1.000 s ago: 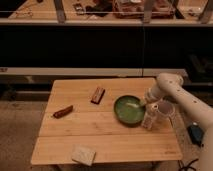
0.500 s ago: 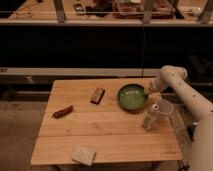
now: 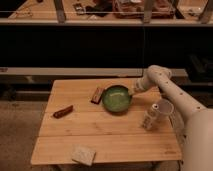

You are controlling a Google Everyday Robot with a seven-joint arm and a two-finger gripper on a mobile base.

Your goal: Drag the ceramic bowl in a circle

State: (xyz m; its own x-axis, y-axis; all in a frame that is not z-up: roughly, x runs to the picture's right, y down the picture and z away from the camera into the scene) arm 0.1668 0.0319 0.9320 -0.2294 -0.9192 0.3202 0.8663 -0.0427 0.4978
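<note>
Green ceramic bowl (image 3: 116, 99) meets the hand (image 3: 132, 92) at its rim.

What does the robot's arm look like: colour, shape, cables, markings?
The arm is white and smooth, built of thick rounded tubes with a bulbous joint. No cables show, but there are small dark dots along it. It narrows toward the gripper, which sits at the right rim of the ceramic bowl.
</note>
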